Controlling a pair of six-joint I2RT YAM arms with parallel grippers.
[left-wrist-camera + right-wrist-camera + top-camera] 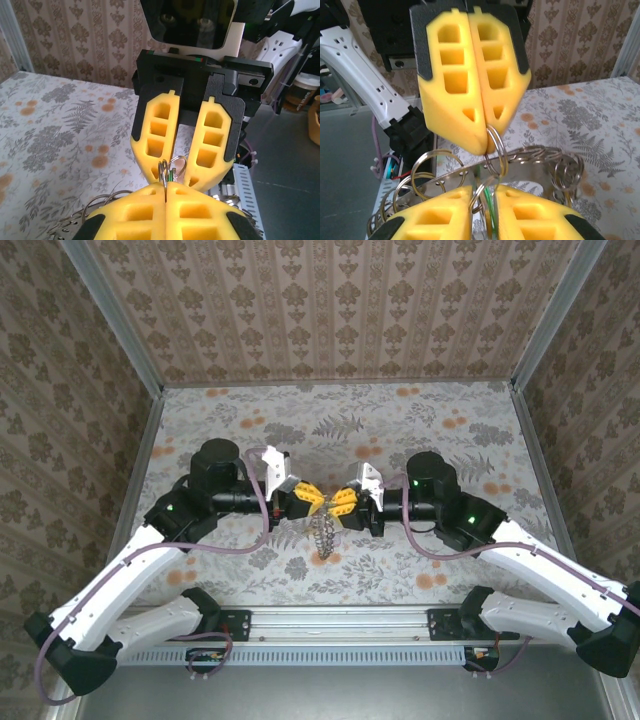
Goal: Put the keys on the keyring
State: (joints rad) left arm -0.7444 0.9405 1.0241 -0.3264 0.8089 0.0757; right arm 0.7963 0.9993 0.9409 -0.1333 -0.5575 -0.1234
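Right wrist | left end effector (487, 142) clamped on split ring (496, 150); right end effector (484, 194) slightly apart around it | keyring (535, 170) hangs just below both | I'd hold left firm, close right squarely.

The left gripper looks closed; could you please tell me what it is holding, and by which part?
The left gripper pinches a small split ring by its edge, between the fingertips.
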